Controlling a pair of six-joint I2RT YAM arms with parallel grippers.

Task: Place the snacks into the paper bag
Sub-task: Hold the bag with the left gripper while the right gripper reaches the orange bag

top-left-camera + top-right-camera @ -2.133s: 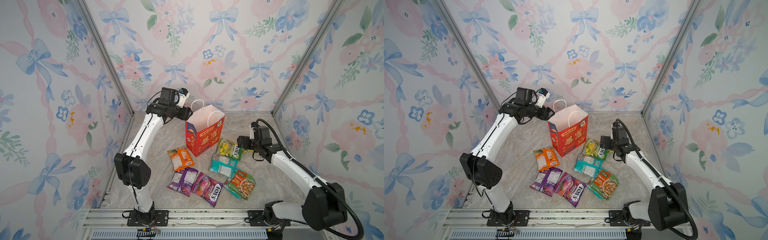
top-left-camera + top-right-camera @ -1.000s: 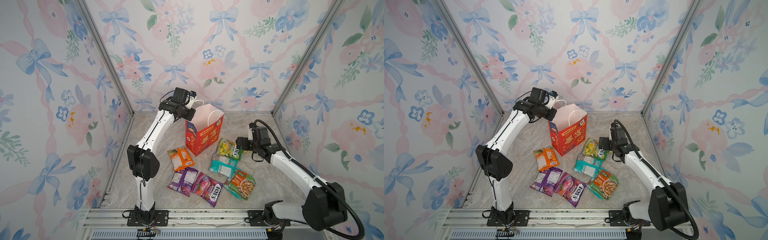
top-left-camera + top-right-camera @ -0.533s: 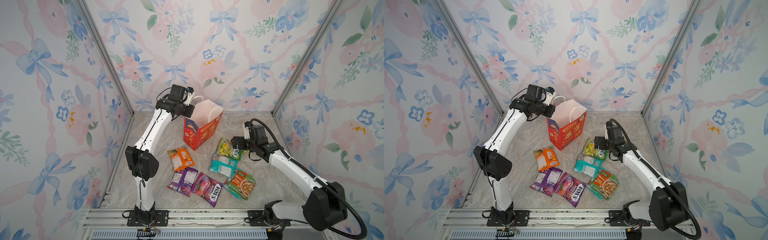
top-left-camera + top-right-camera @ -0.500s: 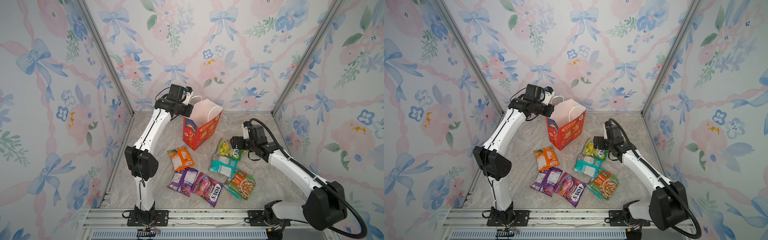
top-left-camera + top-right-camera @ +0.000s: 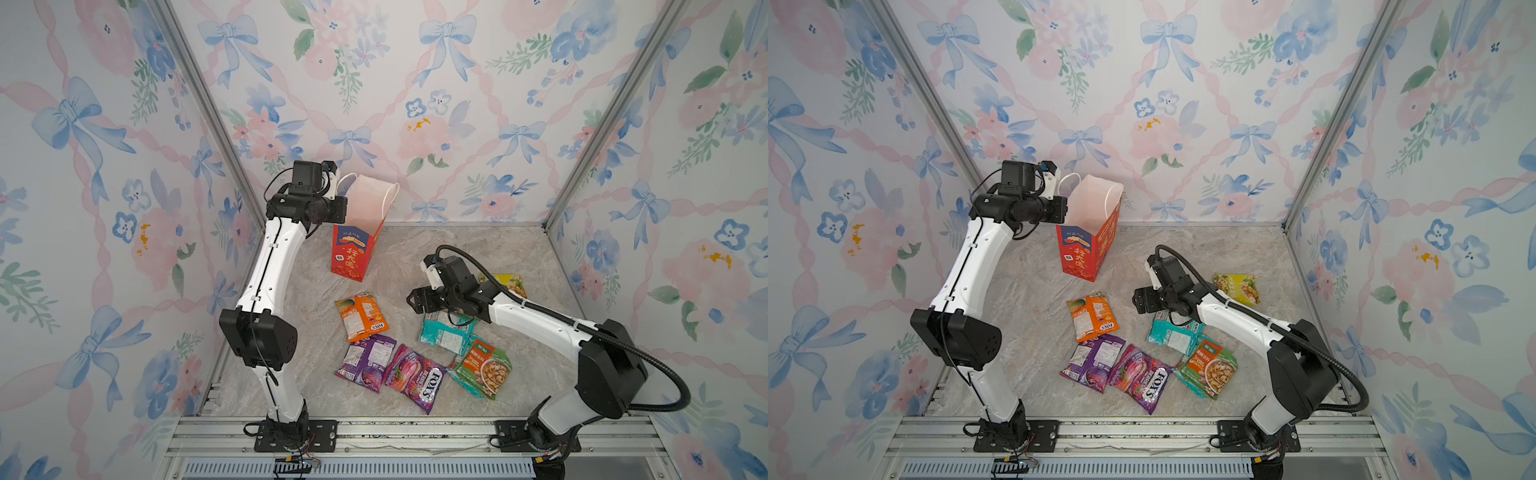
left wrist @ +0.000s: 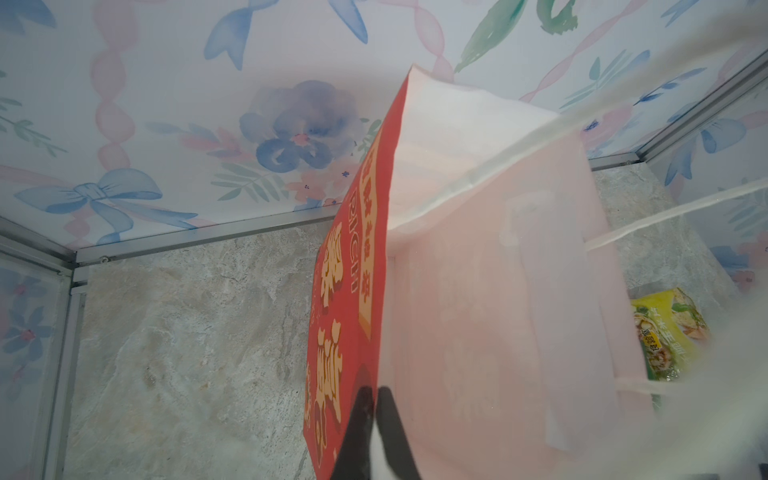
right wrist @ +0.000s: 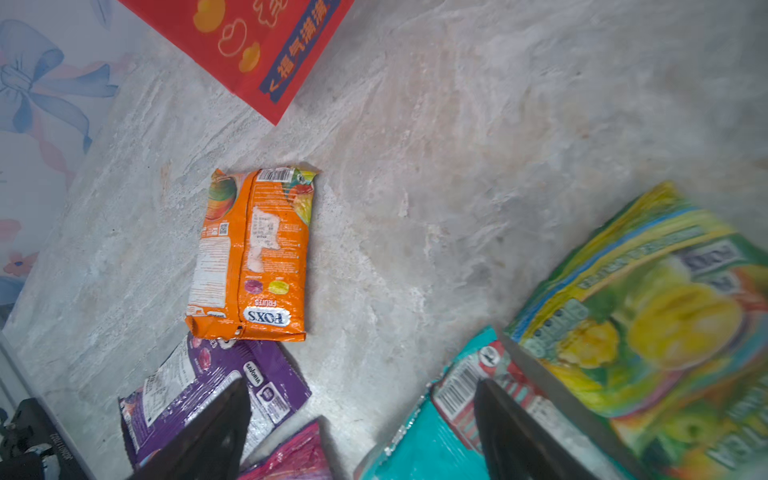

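While pinched by left end effector point(image 6: 375, 432), paper bag point(image 5: 353, 245) tilts.

The tall red paper bag point(image 5: 350, 249) carries gold characters, a blue panel and a pale pinkish-white inside. Crinkly plastic packets show orange point(image 5: 361, 316), purple point(image 5: 365, 361), magenta point(image 5: 415, 376), teal point(image 5: 446, 334), green point(image 5: 482, 368) and yellow point(image 5: 1237, 287). Walls point(image 5: 415, 83) are pastel floral with blue bows.

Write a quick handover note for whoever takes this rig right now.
Left gripper: jaws shut on the rim of the tall red paper bag, which stands tilted with its mouth open.
Right gripper: jaws open, low over the teal plastic packet, beside the yellow-green packet.
Also on the marble table: orange packet, purple packet, magenta packet, green packet, yellow packet.
Done: bag held open.
Left: bag all seven packets.
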